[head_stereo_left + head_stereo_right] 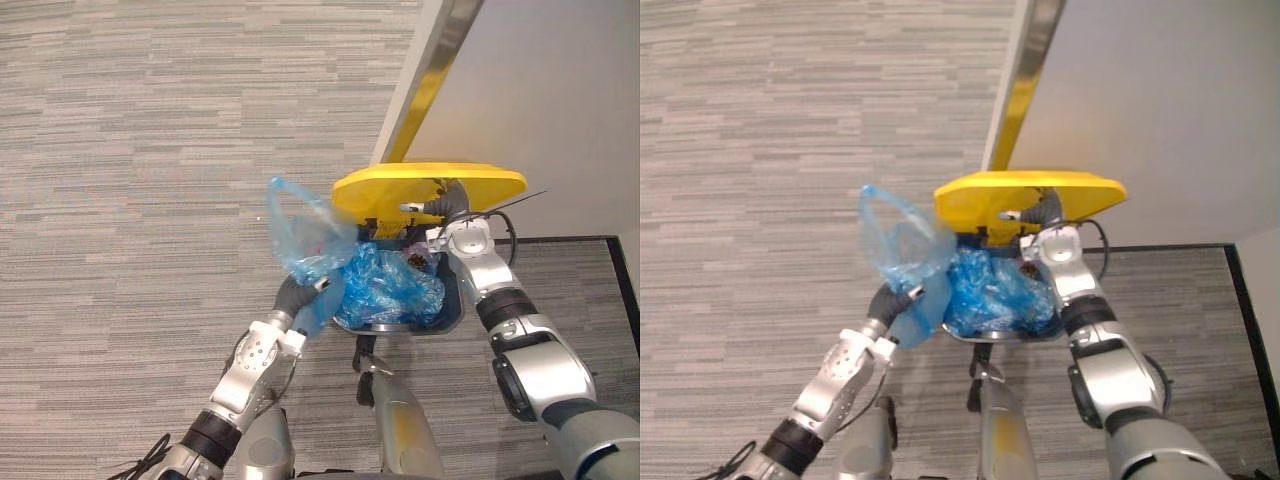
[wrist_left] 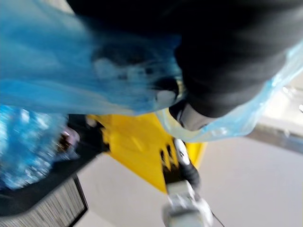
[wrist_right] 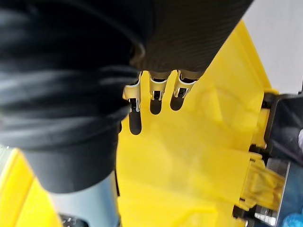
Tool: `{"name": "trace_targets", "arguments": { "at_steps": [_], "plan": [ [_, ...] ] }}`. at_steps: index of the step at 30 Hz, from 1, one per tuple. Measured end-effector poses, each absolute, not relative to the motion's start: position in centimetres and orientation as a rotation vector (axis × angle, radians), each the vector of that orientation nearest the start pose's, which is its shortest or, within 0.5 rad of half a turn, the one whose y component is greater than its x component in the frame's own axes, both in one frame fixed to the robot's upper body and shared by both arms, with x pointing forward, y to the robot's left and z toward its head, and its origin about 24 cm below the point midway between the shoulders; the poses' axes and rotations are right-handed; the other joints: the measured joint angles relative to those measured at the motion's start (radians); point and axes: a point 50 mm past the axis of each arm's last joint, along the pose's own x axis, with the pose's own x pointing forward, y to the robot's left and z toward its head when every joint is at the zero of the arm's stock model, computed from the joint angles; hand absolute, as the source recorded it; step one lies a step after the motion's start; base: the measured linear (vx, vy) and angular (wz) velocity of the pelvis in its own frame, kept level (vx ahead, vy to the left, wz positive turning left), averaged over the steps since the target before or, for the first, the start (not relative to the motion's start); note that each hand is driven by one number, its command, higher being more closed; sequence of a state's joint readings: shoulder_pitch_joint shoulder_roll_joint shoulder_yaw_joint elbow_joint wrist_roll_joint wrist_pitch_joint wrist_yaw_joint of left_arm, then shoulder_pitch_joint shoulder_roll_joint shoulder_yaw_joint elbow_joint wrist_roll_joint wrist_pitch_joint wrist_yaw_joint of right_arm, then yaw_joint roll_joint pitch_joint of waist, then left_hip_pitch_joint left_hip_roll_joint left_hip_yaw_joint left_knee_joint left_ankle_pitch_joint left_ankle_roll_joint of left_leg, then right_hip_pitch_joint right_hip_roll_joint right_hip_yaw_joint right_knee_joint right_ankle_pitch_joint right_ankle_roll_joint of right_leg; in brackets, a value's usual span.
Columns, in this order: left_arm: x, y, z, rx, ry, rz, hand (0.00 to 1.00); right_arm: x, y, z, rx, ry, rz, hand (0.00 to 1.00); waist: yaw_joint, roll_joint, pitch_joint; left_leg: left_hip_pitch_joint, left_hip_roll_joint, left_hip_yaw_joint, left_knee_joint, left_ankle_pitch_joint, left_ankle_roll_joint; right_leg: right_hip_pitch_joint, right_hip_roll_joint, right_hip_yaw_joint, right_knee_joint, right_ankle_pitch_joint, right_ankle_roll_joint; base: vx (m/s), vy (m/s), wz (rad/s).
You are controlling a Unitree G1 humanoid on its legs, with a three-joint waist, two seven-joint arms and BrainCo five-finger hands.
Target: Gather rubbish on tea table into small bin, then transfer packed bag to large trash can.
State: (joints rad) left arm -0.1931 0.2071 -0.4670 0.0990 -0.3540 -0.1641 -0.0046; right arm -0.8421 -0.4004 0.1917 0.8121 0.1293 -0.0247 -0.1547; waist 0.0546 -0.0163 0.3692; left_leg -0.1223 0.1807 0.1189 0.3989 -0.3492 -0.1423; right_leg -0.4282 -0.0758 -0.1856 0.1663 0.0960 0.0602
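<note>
A large dark trash can (image 1: pixel 455 305) stands by the wall with its yellow lid (image 1: pixel 480 184) raised. A crumpled blue liner (image 1: pixel 385 290) fills its inside. My left hand (image 1: pixel 296 294) is shut on a translucent blue bag (image 1: pixel 305 235) and holds it in the air at the can's left rim; the bag (image 2: pixel 71 61) drapes over the hand's dark cover (image 2: pixel 227 56). My right hand (image 1: pixel 447 207) reaches under the lid. Its straight fingers (image 3: pixel 155 90) press against the lid's yellow underside (image 3: pixel 203 142) and keep it up.
A pale wall (image 1: pixel 560 90) with a gold metal edge strip (image 1: pixel 425 90) rises right behind the can, and a dark skirting line (image 1: pixel 570 240) runs along its foot. Grey striped carpet (image 1: pixel 150 150) spreads to the left and far side.
</note>
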Motion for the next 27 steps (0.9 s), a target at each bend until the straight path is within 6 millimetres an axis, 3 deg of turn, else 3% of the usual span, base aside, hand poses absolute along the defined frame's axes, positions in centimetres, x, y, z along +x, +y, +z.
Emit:
{"name": "trace_targets", "arguments": {
  "at_steps": [6,12,17,23,27],
  "plan": [
    [25.6,2.6,9.6,-0.198,-0.235,-0.652,1.0,39.7,-18.9,14.3,-0.386,-0.068,-0.067,0.0,-0.001,0.001,0.002,0.02,-0.003,0.025,-0.012,-0.001,0.002,-0.003,0.008,0.028,0.0,0.004,-0.001,0.0,-0.025,-0.14],
    [25.6,0.4,11.9,-0.204,-0.325,-0.708,1.0,40.1,-18.3,15.7,-0.387,-0.108,-0.06,0.0,-0.009,-0.001,0.004,0.016,-0.005,0.039,-0.016,-0.002,0.002,-0.021,0.012,0.044,0.003,0.007,0.001,0.0,-0.041,-0.08],
    [26.0,0.0,12.0,-0.155,-0.337,-0.699,1.0,40.1,-18.1,16.2,-0.383,-0.13,-0.057,0.0,-0.015,-0.014,0.012,-0.011,-0.001,0.039,-0.013,-0.002,0.001,-0.049,0.018,0.047,0.003,0.002,0.009,0.01,-0.056,-0.03],
    [29.3,1.1,9.7,0.04,-0.241,-0.58,1.0,39.8,-18.0,16.4,-0.373,-0.154,-0.063,0.0,-0.035,-0.021,0.016,-0.035,0.011,0.037,-0.009,-0.004,-0.003,-0.067,0.025,0.039,0.002,0.008,0.001,0.04,-0.045,0.02],
    [30.9,1.3,10.3,0.138,-0.25,-0.549,1.0,39.5,-17.7,16.8,-0.36,-0.191,-0.058,0.0,-0.04,-0.04,0.023,-0.09,0.014,0.036,0.011,-0.01,-0.013,-0.115,0.026,0.039,0.003,0.008,0.001,0.03,-0.028,0.01]
  ]
}}
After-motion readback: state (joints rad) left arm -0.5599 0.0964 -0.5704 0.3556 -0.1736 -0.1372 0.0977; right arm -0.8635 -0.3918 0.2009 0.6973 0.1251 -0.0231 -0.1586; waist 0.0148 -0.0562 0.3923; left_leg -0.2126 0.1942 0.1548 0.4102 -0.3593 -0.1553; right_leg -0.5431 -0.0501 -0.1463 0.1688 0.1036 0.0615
